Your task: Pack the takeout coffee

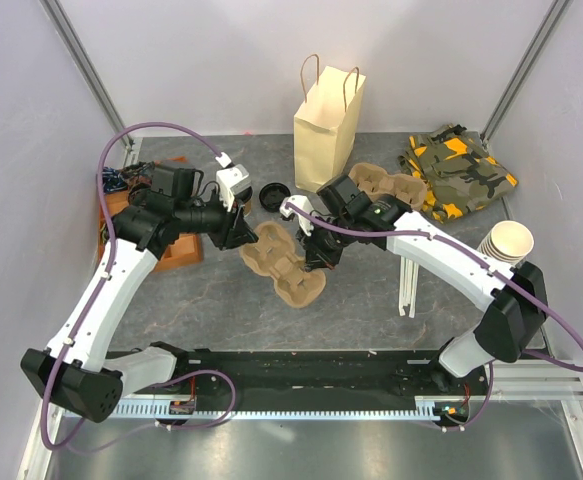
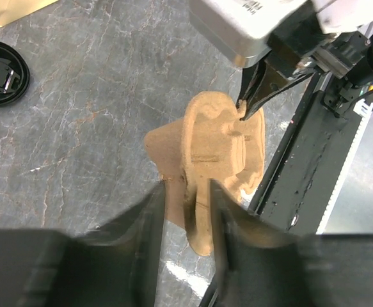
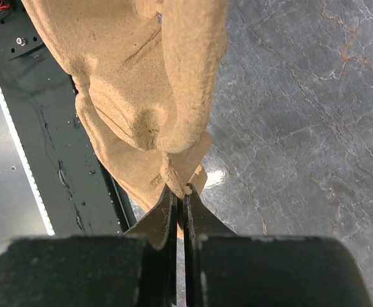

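My right end effector (image 3: 181, 195) pinched the edge of the cup carrier (image 1: 283, 265). My left end effector (image 2: 187, 195) straddled its rim narrowly, grip unclear. I couldn't find the takeout coffee; only a black lid (image 1: 271, 195) lay on the surface (image 1: 201, 300) beside the bag (image 1: 326, 120).

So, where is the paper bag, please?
In the top view the paper bag stands upright at the far centre of the table, left of the camouflage cloth.

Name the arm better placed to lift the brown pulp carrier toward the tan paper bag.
Right, probably: the right tool is pinched shut on the rim of the brown moulded-pulp cup carrier; the left tool only straddles the opposite edge, jaws apart.
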Robot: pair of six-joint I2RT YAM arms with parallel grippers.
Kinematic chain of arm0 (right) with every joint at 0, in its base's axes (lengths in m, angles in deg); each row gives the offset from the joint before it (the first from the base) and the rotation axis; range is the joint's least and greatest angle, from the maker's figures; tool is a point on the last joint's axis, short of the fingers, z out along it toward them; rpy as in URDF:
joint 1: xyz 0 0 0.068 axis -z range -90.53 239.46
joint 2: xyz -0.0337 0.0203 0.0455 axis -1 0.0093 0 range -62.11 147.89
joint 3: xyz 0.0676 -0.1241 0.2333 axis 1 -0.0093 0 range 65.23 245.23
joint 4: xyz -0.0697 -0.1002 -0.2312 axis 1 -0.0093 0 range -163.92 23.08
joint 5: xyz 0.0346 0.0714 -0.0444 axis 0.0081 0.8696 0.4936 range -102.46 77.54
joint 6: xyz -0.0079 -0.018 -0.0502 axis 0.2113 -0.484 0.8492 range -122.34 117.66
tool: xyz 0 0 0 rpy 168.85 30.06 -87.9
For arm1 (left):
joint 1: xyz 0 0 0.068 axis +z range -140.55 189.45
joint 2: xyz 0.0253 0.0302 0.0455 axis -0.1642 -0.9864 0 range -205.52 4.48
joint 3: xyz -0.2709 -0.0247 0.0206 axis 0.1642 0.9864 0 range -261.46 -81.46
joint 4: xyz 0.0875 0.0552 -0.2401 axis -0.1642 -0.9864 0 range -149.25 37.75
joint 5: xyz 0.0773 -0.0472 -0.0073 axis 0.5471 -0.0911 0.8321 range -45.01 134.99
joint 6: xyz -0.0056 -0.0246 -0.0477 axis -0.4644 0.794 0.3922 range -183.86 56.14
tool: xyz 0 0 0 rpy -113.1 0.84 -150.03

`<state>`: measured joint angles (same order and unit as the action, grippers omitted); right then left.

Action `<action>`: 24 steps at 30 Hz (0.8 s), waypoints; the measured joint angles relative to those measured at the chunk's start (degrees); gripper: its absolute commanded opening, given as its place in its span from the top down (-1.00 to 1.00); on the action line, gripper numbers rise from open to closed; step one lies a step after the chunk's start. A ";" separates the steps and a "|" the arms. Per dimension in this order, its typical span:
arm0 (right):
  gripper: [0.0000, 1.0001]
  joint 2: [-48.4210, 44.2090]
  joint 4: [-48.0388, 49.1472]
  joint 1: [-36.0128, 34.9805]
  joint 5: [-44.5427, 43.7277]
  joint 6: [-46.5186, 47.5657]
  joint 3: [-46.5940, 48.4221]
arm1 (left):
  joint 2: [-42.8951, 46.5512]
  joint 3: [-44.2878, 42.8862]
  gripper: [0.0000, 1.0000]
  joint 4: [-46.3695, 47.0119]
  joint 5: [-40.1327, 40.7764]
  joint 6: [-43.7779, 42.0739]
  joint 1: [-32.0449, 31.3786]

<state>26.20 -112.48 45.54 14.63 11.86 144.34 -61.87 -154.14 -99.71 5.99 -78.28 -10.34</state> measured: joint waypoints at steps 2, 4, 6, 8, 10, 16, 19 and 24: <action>0.81 -0.15 0.00 0.00 0.00 0.15 0.00 | -0.15 0.00 0.66 0.00 0.00 -0.02 -0.02; 0.54 -0.26 -0.04 0.00 -0.02 0.17 0.09 | -0.15 0.00 0.86 0.00 -0.02 0.07 -0.07; 0.32 -0.31 -0.42 0.04 -0.13 0.28 0.48 | -0.15 0.00 0.96 0.00 -0.13 0.09 -0.07; -0.18 -0.31 -1.09 0.72 0.07 0.22 1.36 | -0.24 0.00 0.96 0.00 -0.31 0.33 -0.04; -0.58 -0.31 -2.43 2.80 1.53 0.37 3.50 | -0.33 0.00 0.96 0.00 -1.09 0.48 0.24; -0.82 -0.28 -5.62 16.46 4.98 0.94 15.28 | -0.37 0.00 0.96 0.11 -4.94 1.77 2.10; -0.80 0.66 -6.34 19.15 2.54 2.71 23.98 | -0.46 0.00 0.96 1.05 -7.15 3.08 3.65; -0.75 9.35 -5.73 18.29 -3.17 9.84 43.17 | -1.18 0.00 0.96 2.71 -13.22 5.07 9.66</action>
<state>35.56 -118.20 63.84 11.46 21.70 187.50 -63.05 -154.14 -97.00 -7.24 -73.21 -0.68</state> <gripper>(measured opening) 0.883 0.039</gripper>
